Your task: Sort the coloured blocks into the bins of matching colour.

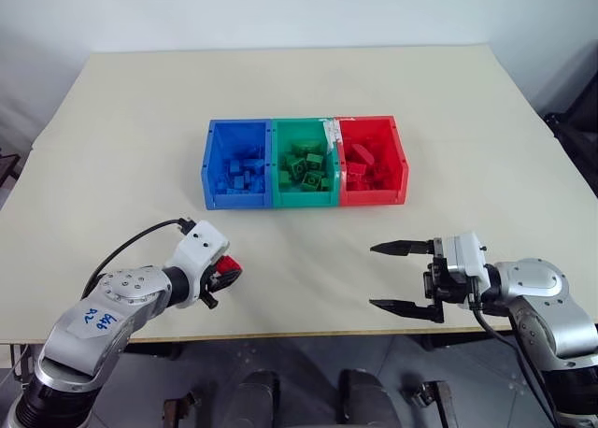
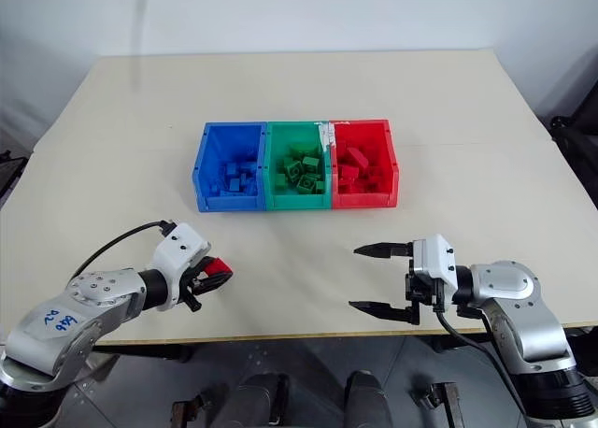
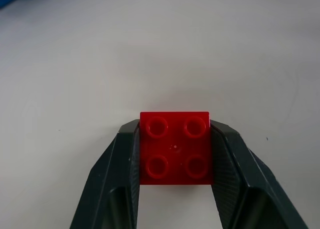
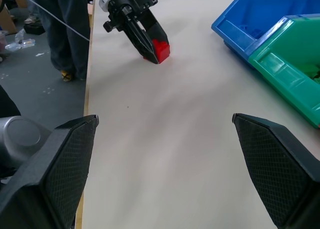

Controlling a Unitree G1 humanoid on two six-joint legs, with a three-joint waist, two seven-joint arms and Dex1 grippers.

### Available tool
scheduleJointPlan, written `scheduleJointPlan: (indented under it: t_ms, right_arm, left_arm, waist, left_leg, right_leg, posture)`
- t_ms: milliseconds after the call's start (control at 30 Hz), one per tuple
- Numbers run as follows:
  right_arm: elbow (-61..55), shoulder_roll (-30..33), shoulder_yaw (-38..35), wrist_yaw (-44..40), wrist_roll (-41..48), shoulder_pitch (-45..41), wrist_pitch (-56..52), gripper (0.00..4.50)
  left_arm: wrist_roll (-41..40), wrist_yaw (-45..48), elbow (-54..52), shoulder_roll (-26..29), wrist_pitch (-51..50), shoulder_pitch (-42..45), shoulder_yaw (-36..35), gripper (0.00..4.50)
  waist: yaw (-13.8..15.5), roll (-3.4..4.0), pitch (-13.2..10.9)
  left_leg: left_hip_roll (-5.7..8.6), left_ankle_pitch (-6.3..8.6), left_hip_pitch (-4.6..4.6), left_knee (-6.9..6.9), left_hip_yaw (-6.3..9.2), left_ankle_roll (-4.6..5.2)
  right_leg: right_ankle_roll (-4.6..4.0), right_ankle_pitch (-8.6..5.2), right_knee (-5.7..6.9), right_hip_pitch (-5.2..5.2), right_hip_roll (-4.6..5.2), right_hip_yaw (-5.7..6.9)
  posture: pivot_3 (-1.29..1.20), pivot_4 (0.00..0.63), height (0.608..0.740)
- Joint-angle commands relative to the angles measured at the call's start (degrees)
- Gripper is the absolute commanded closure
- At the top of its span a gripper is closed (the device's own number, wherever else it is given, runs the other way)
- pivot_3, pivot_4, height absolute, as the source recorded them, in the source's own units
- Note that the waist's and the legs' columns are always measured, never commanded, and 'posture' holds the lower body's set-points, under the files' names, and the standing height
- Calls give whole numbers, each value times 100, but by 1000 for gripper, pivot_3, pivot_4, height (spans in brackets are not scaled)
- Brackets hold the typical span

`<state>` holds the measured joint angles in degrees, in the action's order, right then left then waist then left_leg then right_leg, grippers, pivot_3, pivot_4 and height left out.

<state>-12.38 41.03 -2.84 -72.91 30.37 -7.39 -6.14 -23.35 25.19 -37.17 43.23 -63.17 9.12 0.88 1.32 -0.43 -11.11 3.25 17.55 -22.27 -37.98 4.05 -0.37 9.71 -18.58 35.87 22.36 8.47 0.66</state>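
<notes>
My left gripper (image 1: 227, 272) is shut on a red square block (image 3: 175, 149) with four studs, low over the table near its front left edge. The right wrist view has the same block (image 4: 161, 50) touching or just off the tabletop between the black fingers. To the right, my right gripper (image 1: 391, 277) hangs open and empty, pointing left toward the other gripper. Farther back at the table's middle stand the joined bins in a row: blue (image 1: 235, 201), green (image 1: 304, 200) and red (image 1: 372, 198), each holding several blocks of its own colour.
The beige table (image 1: 299, 82) stretches wide around the bins. Its front edge (image 1: 308, 335) runs close under both grippers. A person's legs (image 4: 65, 29) stand on the floor beside the table's left side.
</notes>
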Motion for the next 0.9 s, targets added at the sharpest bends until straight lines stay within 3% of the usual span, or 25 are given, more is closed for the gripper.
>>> scheduleJointPlan:
  t_ms: [33,333,467,600,733,833,900]
  right_arm:
    - [-255,-55,-262,277,81,135,32,0]
    - [-906,-650,-1238,1935,18,1014,144,0]
    - [-1585,-1279,-1758,2957,-364,2073,379,0]
    - [-2271,-1678,-1728,3505,-621,2767,412,0]
    - [-2689,-1964,-1626,3922,-832,3146,421,0]
    - [-2837,-2067,-1583,4115,-918,3265,418,0]
    - [-2905,-2107,-1564,4204,-955,3324,421,0]
  left_arm:
    - [-52,581,94,-80,1080,295,40,3021]
    - [128,1061,1869,-1527,3100,2097,349,3021]
    - [1040,1176,4230,-2670,4755,3605,1163,3021]
    - [1587,1023,6505,-3579,6078,4818,1282,3021]
    - [1916,872,8478,-4130,6855,5686,1183,3021]
    - [2099,746,9340,-4290,7263,6079,1103,3021]
    - [2012,818,9676,-4383,7381,6239,929,2290]
  waist:
    - [13,0,0]
    - [100,-1,1]
    - [201,-5,0]
    - [160,-6,1]
    - [145,-6,0]
    - [173,-5,1]
    - [195,-5,1]
  left_leg:
    - [0,0,-1,0,0,0]
    - [14,-2,-9,-11,1,0]
    - [16,-6,-13,-13,-11,-4]
    - [23,-12,-28,-16,-43,7]
    - [20,-12,-21,-2,-57,11]
    - [14,-14,-19,17,-52,8]
    - [15,-14,-22,22,-48,7]
  right_leg:
    - [0,0,-1,0,0,0]
    - [4,2,0,-2,1,8]
    - [3,2,6,-3,-5,24]
    - [18,9,6,-2,-4,15]
    - [18,9,6,6,-6,8]
    - [10,0,12,14,-13,13]
    - [10,0,12,15,-13,16]
  posture:
    - [0,150,740]
    - [0,150,740]
    - [0,150,740]
    - [0,150,740]
    - [0,150,740]
    - [0,150,740]
    - [0,150,740]
